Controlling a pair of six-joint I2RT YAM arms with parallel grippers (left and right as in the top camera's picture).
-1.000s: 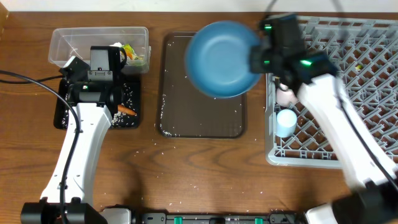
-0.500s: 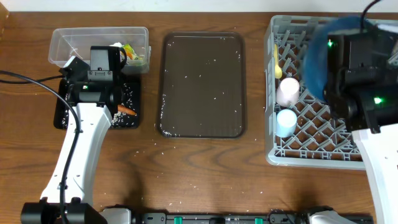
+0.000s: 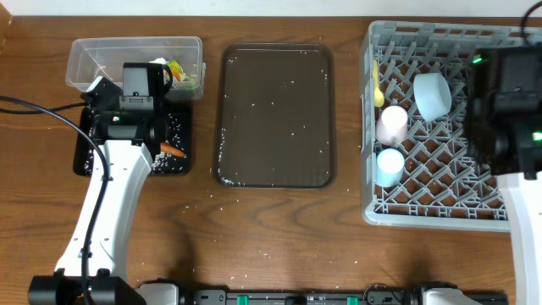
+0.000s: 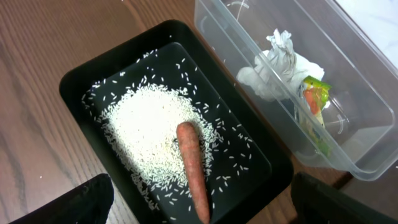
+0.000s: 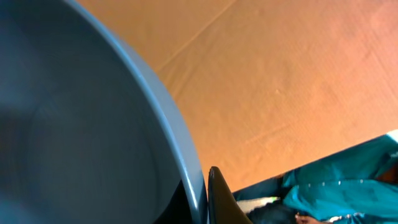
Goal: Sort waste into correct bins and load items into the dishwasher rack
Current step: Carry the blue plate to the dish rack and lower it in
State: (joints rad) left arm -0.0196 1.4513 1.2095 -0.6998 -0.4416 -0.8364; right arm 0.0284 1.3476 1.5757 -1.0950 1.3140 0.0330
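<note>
Swinging from over the dark brown serving tray to the big grey plastic dishwasher rack at 3 o'clock, the right gripper still pinches the rim of the dark blue round plate, so loading it probably just needs slotting and release.

Bright even light, close-up blur.

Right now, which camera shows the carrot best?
The left wrist view: the carrot lies close up on the rice in the black tray. Overhead shows only an orange sliver beside the left arm. The right wrist view does not show it.
</note>
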